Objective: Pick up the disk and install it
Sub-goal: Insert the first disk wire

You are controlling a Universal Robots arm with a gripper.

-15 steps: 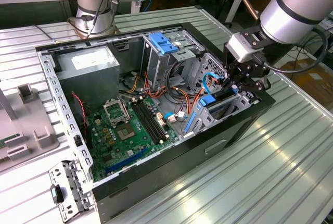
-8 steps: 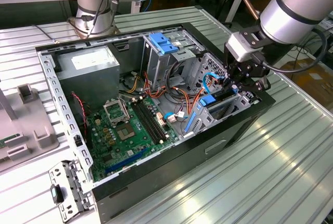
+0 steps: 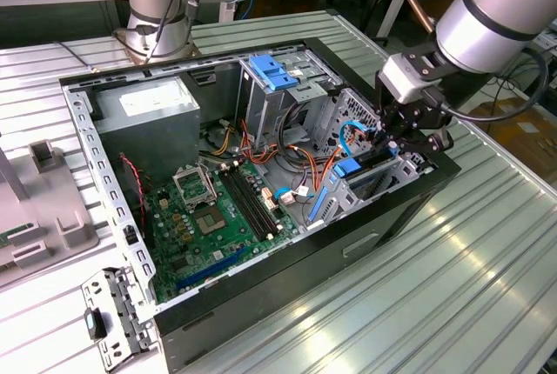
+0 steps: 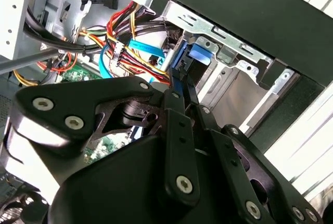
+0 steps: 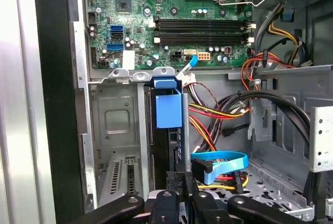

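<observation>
The disk stands on edge in the metal drive bay at the case corner on the exterior view's right. It shows edge-on as a dark slab with a blue side rail. My gripper reaches down onto it from above. In both wrist views the black fingers are pressed together on the disk's thin blue-edged end. The gripper hides the part of the disk nearest it. The bay's bare metal wall lies right beside the disk.
The open computer case lies on a ribbed metal table. Inside are the green motherboard, a grey power-supply box, a tall cage with a blue latch and loose coloured cables. A second arm base stands behind.
</observation>
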